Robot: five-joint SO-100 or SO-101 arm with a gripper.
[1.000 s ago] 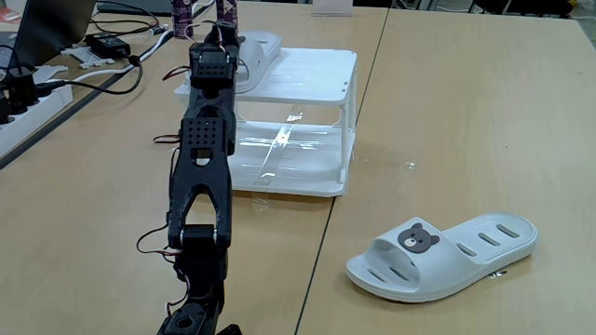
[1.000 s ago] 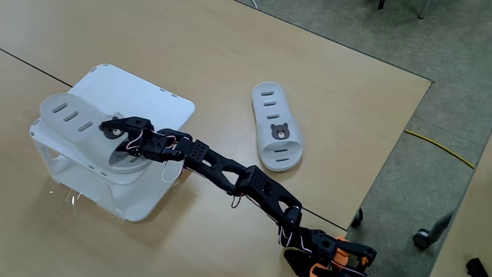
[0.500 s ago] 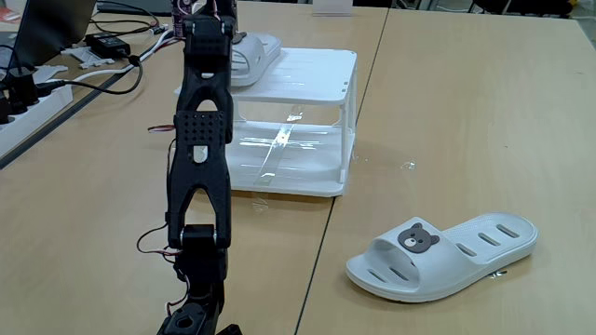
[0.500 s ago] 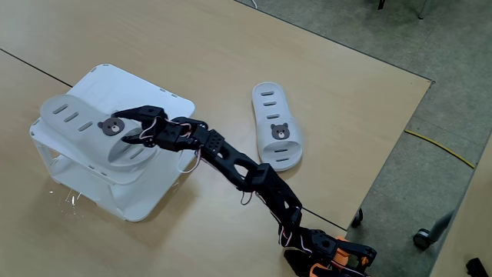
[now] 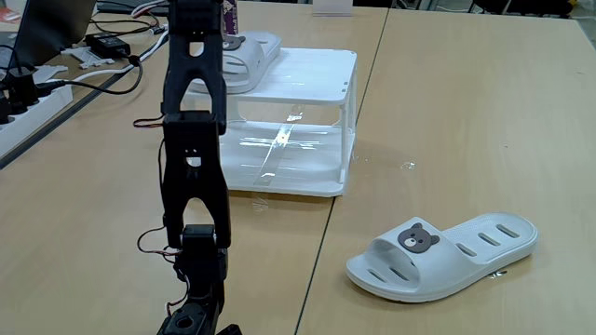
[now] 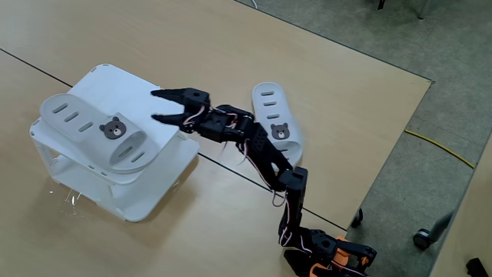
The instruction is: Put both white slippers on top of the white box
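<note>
White rubber on white plastic: one slipper (image 6: 96,137) lies flat on the glossy top of the white box (image 6: 157,104), toward the left edge as a fixed view shows it, bear badge facing up, oval slots toward the far corner. In a fixed view from table level you catch its end (image 5: 250,54) poking out behind your arm.

Your gripper (image 6: 157,105) hangs above the box top, just right of that slipper, with its two fingers spread apart and nothing between them (clear of the slipper, not touching it). Your black arm (image 5: 191,177) stands tall and nearly upright in a fixed view from the front, rising past the top of the picture.

The other slipper (image 6: 276,136) sits on the wooden table (image 6: 231,46), well apart from the box, sole down, bear face visible. From the low camera you see it (image 5: 445,257) near the front right, lying crosswise.

Back left in that low view there are cables and a power strip (image 5: 20,98) on the neighbouring tabletop.
</note>
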